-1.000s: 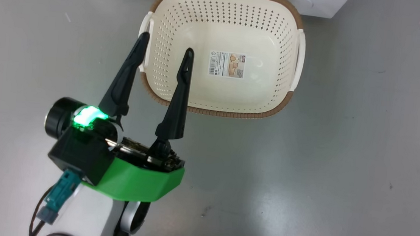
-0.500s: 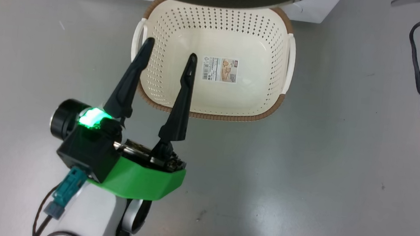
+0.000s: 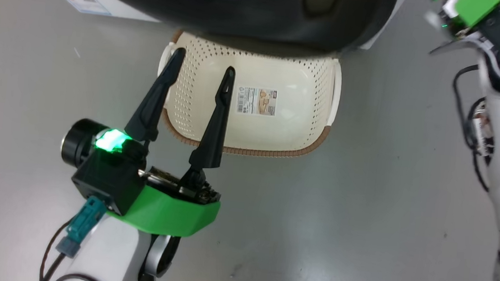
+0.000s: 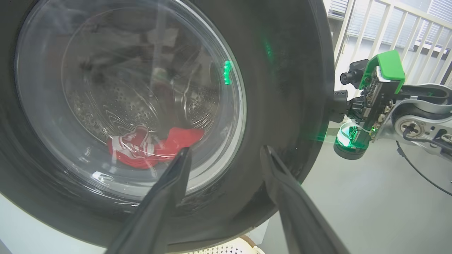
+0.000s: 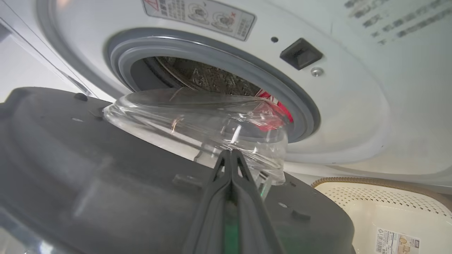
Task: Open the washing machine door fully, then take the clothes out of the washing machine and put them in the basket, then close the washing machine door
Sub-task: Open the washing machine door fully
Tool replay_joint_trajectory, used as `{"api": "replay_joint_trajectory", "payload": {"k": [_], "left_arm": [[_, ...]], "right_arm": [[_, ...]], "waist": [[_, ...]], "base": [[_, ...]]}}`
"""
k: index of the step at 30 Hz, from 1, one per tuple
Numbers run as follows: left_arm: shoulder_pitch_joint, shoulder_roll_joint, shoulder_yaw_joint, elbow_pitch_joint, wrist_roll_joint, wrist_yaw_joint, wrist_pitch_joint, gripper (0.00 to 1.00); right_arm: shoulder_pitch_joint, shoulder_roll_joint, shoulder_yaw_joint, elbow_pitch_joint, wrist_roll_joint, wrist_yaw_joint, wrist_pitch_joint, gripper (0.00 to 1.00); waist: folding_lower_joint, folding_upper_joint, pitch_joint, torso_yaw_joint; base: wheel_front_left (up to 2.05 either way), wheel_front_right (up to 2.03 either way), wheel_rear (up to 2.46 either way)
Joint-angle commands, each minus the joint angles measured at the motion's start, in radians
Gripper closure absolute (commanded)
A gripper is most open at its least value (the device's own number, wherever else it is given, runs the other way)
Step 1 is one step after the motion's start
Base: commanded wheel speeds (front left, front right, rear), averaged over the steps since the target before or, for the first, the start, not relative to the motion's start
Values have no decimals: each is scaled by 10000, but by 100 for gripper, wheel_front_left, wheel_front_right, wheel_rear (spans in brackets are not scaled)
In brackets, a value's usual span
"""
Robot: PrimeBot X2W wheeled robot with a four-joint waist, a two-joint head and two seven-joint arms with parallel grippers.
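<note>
The door (image 3: 242, 17) has swung out more and now hangs over the back of the basket (image 3: 240, 150), with the right gripper (image 5: 230, 155) pressed together behind it and the left gripper (image 3: 205, 62) spread wide, so the red clothes (image 4: 152, 148) inside the washing machine (image 5: 353, 106) can soon be reached.

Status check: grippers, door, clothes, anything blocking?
Left gripper open, hovering over left rim of basket. Right gripper shut, tips at inner side of washing machine door. Door partly open, overhanging basket; red clothes inside washing machine.
</note>
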Motion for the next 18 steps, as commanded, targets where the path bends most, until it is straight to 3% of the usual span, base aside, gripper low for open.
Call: {"api": "replay_joint_trajectory", "payload": {"k": [1,18], "left_arm": [[54,179,320,-183,157,-63,-38,0],[354,179,498,-107,237,-78,-38,0]], "right_arm": [[128,652,359,-482,16,81,216,100],[1224,748,558,-1120,-7,81,523,100]], "waist": [[0,0,-173,-34],[0,0,-824,-183]], "base": [[0,0,0],[0,0,0]]}}
